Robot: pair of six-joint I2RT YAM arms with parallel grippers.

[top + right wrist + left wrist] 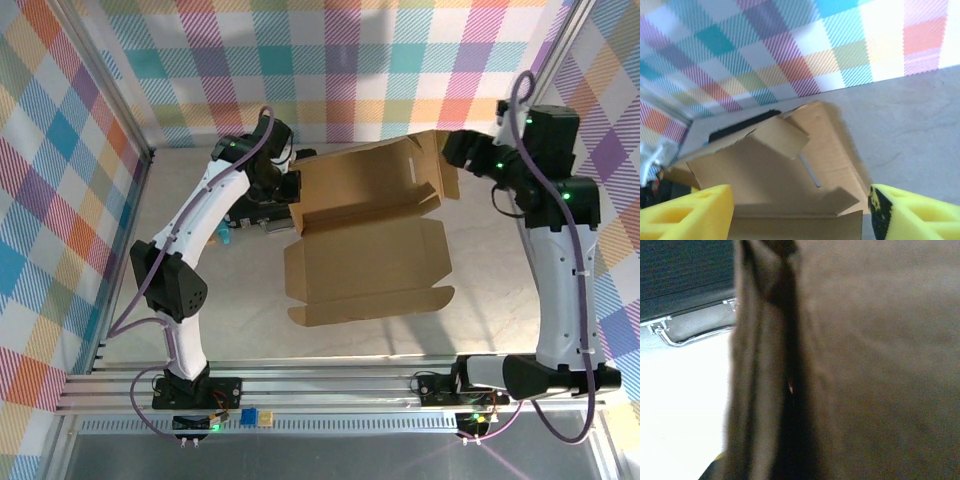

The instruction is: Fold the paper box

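Centrally on the bench (480, 300), the paper box (365, 250) lies just beside the black case (685, 270), on the case's side that faces the right arm. Its half level with the case has walls partly raised. The lid half, nearer the arm bases than the case is, lies flat with its small side flaps spread.

The left pincer (288, 186) sits where the box's edge comes closest to the case. It is closed, apparently on that raised wall: the left wrist view has brown cardboard pressed close to the lens, with a dark fold line down it, and the fingers themselves are hidden. The right pincer (801, 202) hovers at the box corner farthest from the case. Its yellow fingers (695, 215) are spread wide and nothing lies between them.

Handling, as judged from the material:
- **Weight:** the corrugated sheet is likely very light, so it should slide on the bench under any sideways push unless one arm anchors it.
- **Stiffness:** the panels are stiff, but the sheet hinges readily along the scored creases, and the flaps will probably spring back when let go.
- **Surface:** it is matt and dry, so the grip should be good.
- **Weak point:** the edges may crush under a hard pinch.

The best hold is probably a thin free edge of a wall or flap, taken mid-length and close to its crease.
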